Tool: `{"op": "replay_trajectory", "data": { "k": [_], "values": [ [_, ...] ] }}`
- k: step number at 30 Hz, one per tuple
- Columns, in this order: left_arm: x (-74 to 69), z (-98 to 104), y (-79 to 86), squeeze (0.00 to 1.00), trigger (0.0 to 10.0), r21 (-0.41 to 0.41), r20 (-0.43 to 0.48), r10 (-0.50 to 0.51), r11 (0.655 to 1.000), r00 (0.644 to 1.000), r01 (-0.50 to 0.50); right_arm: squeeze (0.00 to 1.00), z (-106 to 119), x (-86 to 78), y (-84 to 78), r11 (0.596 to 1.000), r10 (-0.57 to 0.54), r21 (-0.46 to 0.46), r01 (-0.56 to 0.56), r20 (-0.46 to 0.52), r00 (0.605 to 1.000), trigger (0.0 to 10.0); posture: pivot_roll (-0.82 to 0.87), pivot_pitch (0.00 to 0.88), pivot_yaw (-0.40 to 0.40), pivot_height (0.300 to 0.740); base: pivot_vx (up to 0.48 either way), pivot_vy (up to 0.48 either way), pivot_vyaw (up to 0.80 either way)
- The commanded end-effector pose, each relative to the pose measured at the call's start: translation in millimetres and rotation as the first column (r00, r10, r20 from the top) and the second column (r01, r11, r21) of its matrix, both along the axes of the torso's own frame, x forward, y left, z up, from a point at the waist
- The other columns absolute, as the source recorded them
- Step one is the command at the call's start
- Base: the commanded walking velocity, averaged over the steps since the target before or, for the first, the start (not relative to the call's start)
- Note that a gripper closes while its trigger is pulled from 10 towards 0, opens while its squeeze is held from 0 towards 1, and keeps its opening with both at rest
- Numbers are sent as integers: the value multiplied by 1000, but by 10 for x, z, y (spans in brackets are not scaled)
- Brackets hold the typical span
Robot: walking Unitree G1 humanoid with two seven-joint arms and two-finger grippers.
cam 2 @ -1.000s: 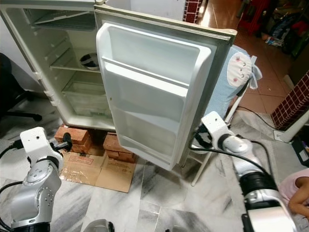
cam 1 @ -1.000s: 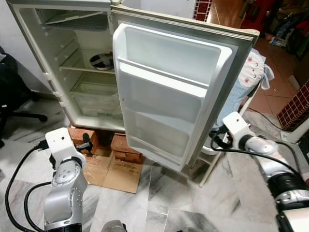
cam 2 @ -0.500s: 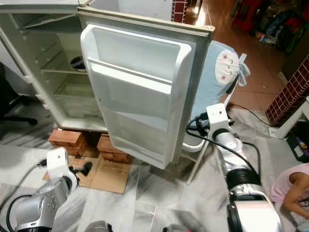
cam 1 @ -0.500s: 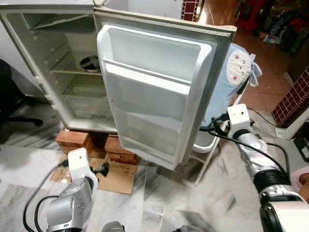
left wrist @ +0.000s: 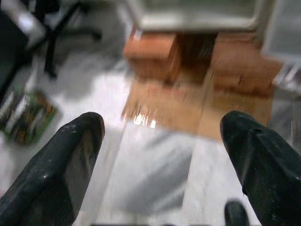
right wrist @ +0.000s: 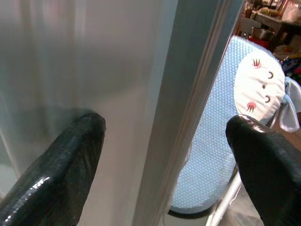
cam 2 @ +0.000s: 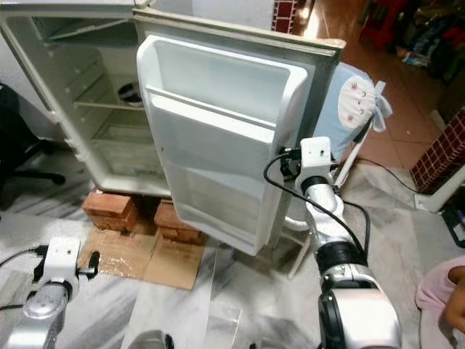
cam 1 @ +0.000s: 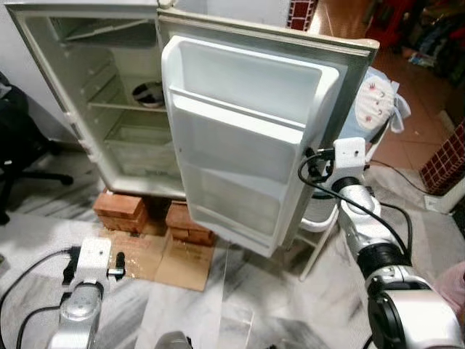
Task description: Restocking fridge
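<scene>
Open fridge on brick stacks, right gripper straddling the door's free edge.

The fridge (cam 1: 109,109) fills the upper left of the frame, its door (cam 1: 247,145) swung wide across the centre with bare white shelves; a metal bowl (cam 1: 148,93) sits on an inner shelf. Behind the door, at right, stands a chair with a blue dotted cushion (right wrist: 221,141). Bricks (cam 1: 123,211) prop the fridge above flattened cardboard (cam 1: 163,258) on marble floor (cam 1: 240,305). The right gripper (right wrist: 164,141) is spread wide, one finger inside the door edge, the other outside. The left gripper (left wrist: 160,150), fingers wide and holding nothing, hangs low at lower left over the floor.
</scene>
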State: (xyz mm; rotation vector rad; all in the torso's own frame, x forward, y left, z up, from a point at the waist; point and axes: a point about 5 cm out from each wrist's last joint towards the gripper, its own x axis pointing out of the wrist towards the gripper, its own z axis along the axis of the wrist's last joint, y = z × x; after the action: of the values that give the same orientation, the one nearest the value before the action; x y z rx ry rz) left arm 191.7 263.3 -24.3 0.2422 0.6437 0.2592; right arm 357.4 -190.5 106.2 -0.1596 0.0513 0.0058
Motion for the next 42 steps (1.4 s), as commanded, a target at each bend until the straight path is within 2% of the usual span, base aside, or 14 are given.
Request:
{"op": "replay_trajectory", "data": {
  "k": [1,6,8,10,11,14,15,16,18,20,27,30,38,42],
  "values": [
    [-18,-15,9,0,10000,10,17,-19,1000,1000,18,0,167,84,55,1000,12,20,-13,66,998,10000,48,0,12,740,0,0,0],
    [9,-53,-46,0,10000,-12,1,-47,999,999,47,0,162,94,82,1000,14,23,-16,63,998,10000,44,0,14,740,0,0,0],
    [316,191,-208,0,10000,-72,154,-100,991,983,112,0,195,115,86,1000,14,26,-16,73,997,10000,53,0,12,740,0,0,0],
    [500,309,-386,0,10000,-120,226,-147,977,963,177,0,200,122,87,1000,12,27,-14,74,997,10000,55,0,11,740,0,0,0],
    [688,375,-634,0,10000,-177,251,-204,951,946,252,0,193,125,96,1000,10,29,-12,72,997,10000,48,0,15,740,0,0,0],
    [815,302,-806,0,10000,-181,173,-270,937,947,300,0,188,132,123,999,9,33,-11,71,997,10000,36,0,21,740,0,0,0],
    [815,302,-806,0,10000,-181,173,-270,937,947,300,0,188,132,123,999,9,33,-11,71,997,10000,36,0,21,740,0,0,0],
    [770,144,-769,0,10000,-208,41,-269,940,962,271,0,215,141,134,999,8,37,-11,84,996,10000,21,0,30,740,0,0,0],
    [682,4,-690,0,10000,-300,-73,-200,939,977,170,0,232,145,129,999,4,38,-8,93,996,10000,12,0,36,740,0,0,0],
    [634,-48,-572,0,10000,-470,-102,-47,882,994,-7,0,227,141,70,999,-23,49,18,92,995,10000,1,0,40,740,0,0,0],
    [658,-73,-722,0,10000,-401,-148,-190,908,971,117,0,230,142,23,998,-39,52,34,92,995,10000,-16,0,43,740,0,0,0],
    [688,-85,-836,0,10000,-352,-199,-283,914,938,201,0,307,183,33,997,-53,56,47,110,993,10000,-34,0,48,740,0,0,0],
    [755,-31,-918,0,10000,-319,-155,-316,912,936,256,0,453,302,33,983,-147,126,135,90,985,10000,-35,0,48,740,0,0,0],
    [777,-16,-960,0,10000,-327,-139,-322,907,936,264,0,616,401,211,977,-114,191,94,98,989,10000,-29,0,43,740,0,0,0]
  ]
}}
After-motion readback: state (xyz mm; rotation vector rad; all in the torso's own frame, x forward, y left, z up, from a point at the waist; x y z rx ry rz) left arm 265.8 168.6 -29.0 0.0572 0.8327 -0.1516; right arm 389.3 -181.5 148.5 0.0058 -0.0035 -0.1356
